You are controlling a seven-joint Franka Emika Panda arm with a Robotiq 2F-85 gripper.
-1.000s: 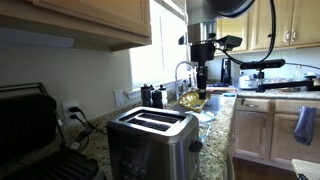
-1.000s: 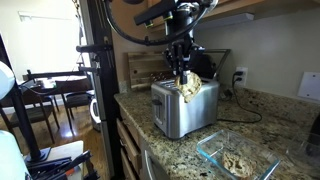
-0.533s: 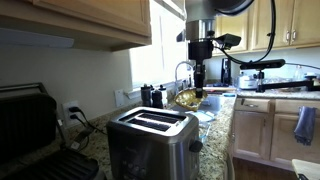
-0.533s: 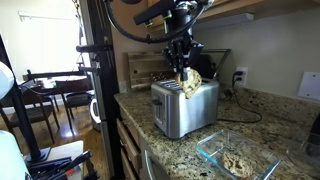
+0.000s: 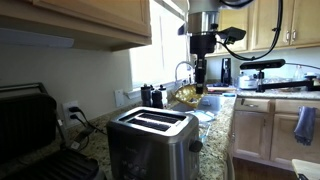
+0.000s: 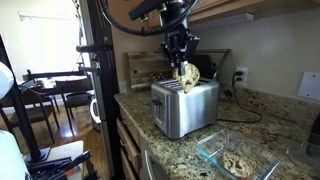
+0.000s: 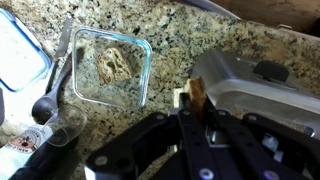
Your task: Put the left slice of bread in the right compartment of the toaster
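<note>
We found the fingers (image 7: 163,128) clenched on the slice of bread (image 6: 187,75), holding it upright just beside the top of the toaster (image 6: 185,106). Neither of the 2 slots lay beneath it. On the tabletop (image 7: 200,38), a glass dish (image 7: 147,72) near the toaster held 1 more slice (image 7: 113,64).
</note>
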